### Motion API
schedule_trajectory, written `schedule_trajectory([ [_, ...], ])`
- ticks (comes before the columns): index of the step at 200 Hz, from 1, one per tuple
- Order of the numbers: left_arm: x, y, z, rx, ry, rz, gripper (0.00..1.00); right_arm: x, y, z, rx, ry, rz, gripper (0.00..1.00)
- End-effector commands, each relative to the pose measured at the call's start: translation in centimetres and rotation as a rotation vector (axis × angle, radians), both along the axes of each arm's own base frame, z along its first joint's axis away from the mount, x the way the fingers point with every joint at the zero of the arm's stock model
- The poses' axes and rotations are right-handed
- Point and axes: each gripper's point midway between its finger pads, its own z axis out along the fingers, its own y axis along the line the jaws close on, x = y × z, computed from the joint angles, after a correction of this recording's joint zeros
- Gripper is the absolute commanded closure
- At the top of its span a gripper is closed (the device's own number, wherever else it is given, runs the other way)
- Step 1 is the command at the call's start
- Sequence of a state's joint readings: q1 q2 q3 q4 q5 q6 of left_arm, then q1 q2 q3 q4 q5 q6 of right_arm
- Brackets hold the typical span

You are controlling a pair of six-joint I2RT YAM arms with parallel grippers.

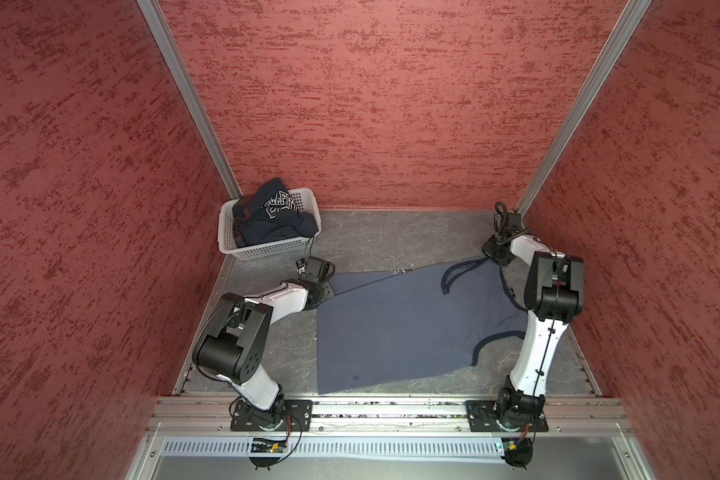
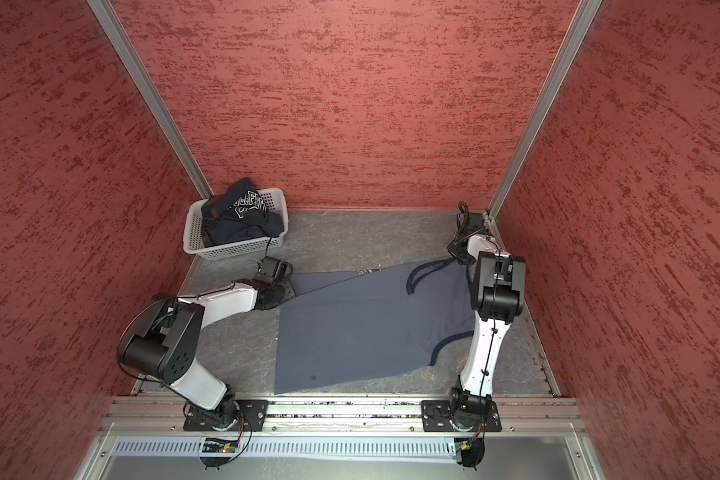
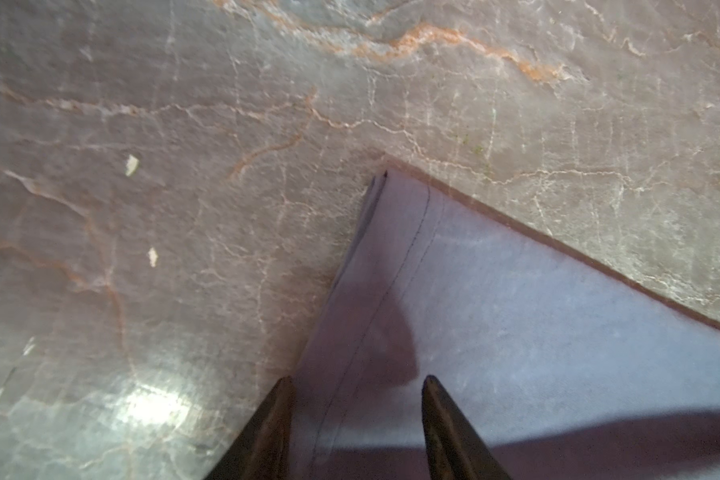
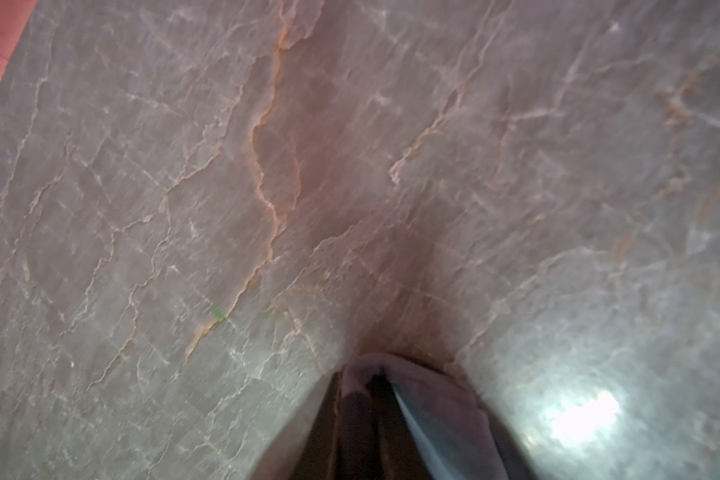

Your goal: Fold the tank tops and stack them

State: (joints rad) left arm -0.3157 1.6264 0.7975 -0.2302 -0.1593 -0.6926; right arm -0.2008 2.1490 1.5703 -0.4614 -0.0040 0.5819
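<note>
Grey-blue tank top [image 1: 391, 328]: spread mostly flat across the middle of the table, hem at the left and straps at the right in both top views, far edge drawn into a slanting line
Navy tank top [image 1: 275, 220]: crumpled in the basket, white lettering up, spilling over the rim
Right gripper [image 4: 371, 386]: fingers pressed together, pinching a bunch of the grey-blue cloth at the far strap end, low over the table
Left gripper [image 3: 358, 382]: fingers spread, astride the stitched hem at the far hem corner; cloth lies flat beneath them
Basket [image 1: 267, 251]: white, perforated, far left corner
Table [image 1: 391, 237]: grey marbled top, red walls [image 1: 350, 104] around
</note>
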Motion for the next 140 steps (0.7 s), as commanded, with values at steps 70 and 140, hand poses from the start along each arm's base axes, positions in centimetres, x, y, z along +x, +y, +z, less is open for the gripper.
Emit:
schedule_trajectory([
  [70, -3.6, 0.8, -2.3, 0.011, 0.134, 0.009, 0.49, -3.9, -0.4, 7.7, 0.108, -0.342, -0.022, 0.92],
  [140, -3.8, 0.0, -1.9, -0.027, 0.120, -0.028, 0.49, -5.8, -0.7, 6.1, 0.213, -0.451, -0.005, 0.89],
])
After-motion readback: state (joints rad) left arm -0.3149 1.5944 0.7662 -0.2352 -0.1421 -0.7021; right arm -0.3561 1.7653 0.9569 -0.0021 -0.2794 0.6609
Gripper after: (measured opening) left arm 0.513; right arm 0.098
